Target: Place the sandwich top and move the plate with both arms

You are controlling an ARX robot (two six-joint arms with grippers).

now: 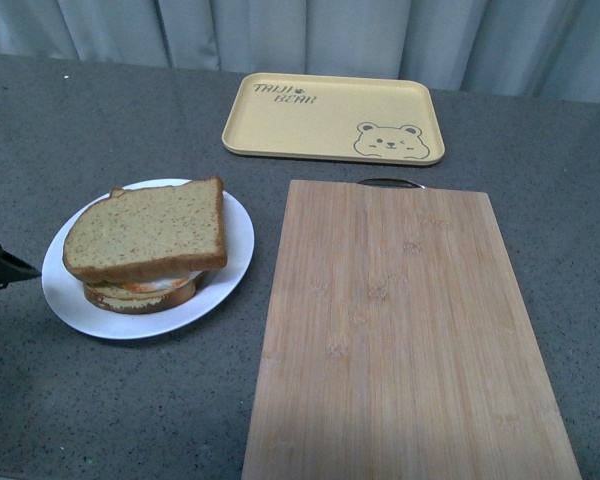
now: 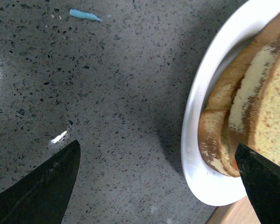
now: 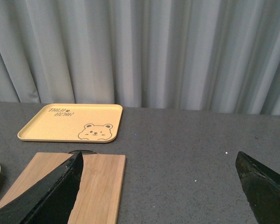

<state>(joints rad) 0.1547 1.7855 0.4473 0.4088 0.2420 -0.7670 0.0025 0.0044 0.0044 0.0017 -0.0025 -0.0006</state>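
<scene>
I saw bread slice [image 1: 148,230] resting atop lower slice [image 1: 140,296] on plate [image 1: 140,323] | left end effector [image 2: 156,186] spread, empty, beside plate | right end effector [image 3: 156,189] spread, empty

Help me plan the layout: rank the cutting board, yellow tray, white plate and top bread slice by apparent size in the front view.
1. cutting board
2-3. white plate and yellow tray: they look similar, and the tray sits farther back, so unranked
4. top bread slice
</scene>
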